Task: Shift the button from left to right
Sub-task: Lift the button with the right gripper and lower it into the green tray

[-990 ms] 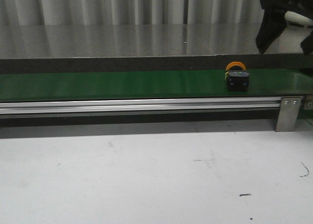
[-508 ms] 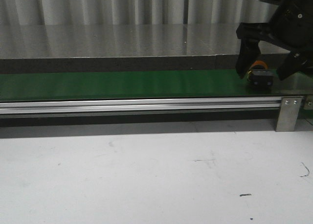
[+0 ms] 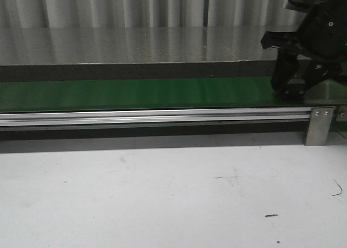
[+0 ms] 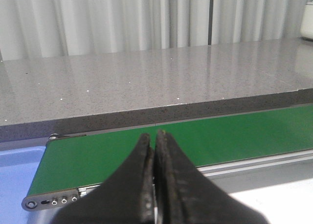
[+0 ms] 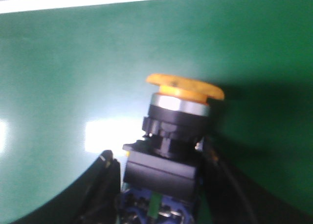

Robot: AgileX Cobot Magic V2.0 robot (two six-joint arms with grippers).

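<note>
Half a second back the right gripper (image 3: 295, 88) straddled the button with fingers wide; now they clamp its black body. Only the right wrist view shows the button (image 5: 176, 131), on the green belt (image 3: 135, 93). Left gripper (image 4: 154, 180) sits closed, empty.

Button (image 5: 173, 136): hidden behind the right gripper (image 3: 297, 85) in the front view; lower body cut off between the fingers (image 5: 100, 185) in the right wrist view, blurred; finger contact indeterminate.
</note>
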